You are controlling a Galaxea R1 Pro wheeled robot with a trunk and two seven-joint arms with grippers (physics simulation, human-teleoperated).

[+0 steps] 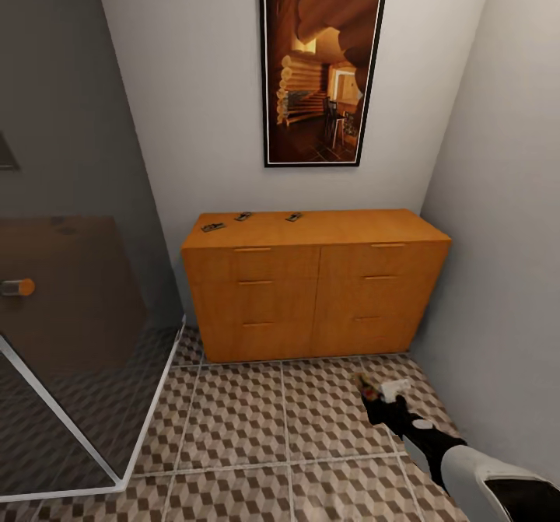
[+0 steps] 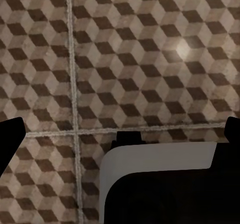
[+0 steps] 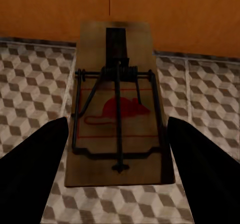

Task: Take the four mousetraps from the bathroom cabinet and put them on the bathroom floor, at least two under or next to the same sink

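Right gripper [image 1: 379,392] grasps 1 mousetrap [image 3: 118,103] above floor [image 1: 257,421] before cabinet [image 1: 315,289]. 3 traps [image 1: 249,221] lie on cabinet top, beneath painting [image 1: 323,72]. Shower glass [image 1: 70,335] at left. Left gripper state: cannot tell.

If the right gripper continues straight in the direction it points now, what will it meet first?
Probably the cabinet front, low near the bathroom floor. The right gripper holds a mousetrap between its fingers; depth is unclear.
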